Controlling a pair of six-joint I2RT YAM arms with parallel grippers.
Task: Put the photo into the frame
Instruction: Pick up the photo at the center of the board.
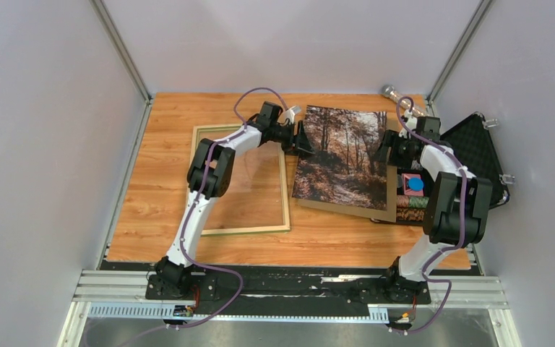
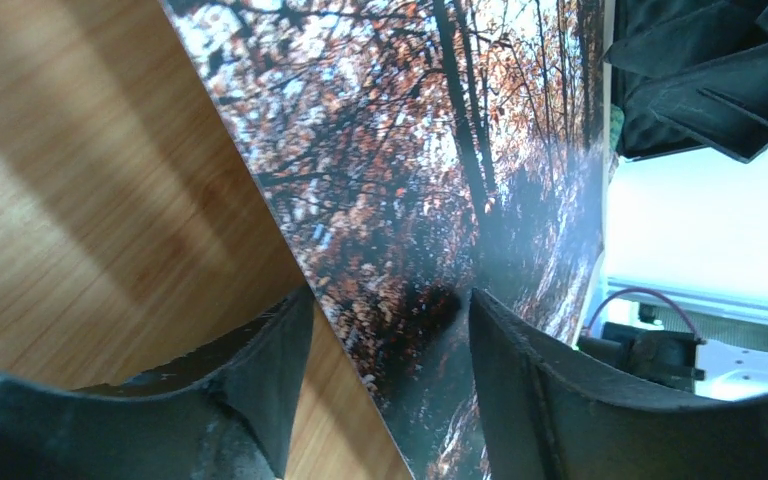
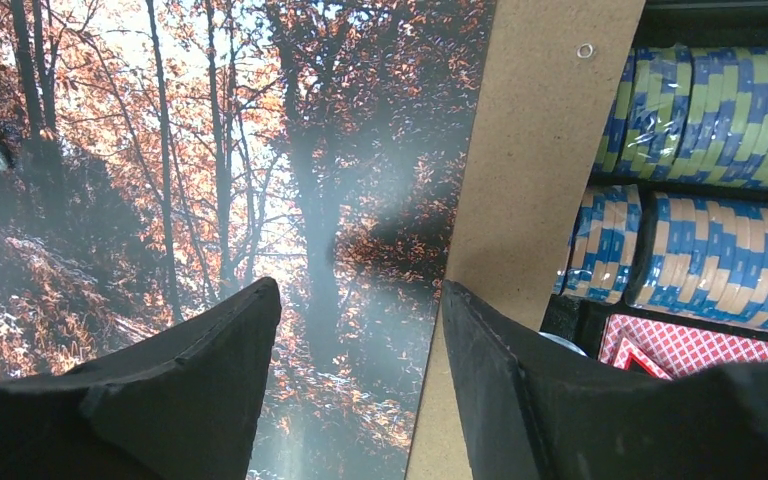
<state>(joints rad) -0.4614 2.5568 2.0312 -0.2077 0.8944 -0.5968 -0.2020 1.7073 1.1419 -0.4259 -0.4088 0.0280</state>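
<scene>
Photo [image 1: 343, 155] sits face up on a brown board [image 1: 391, 202], just right of the frame [image 1: 246, 230] lying flat on the worktop [image 1: 152, 181]. Left end effector [image 1: 302, 139] at the photo's left edge, right end effector [image 1: 386, 148] at its right edge.

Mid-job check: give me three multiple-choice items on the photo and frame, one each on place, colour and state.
1. Where is the photo relative to the frame? A inside it; B right of it, on a board; C beneath it.
2. The board's colour? A white; B brown; C blue.
3. The frame is: A upright; B lifted; C flat on the table.
B: top view shows it beside the frame. B: brown strip shows past the photo's edge. C: all rails rest on the wood.
</scene>
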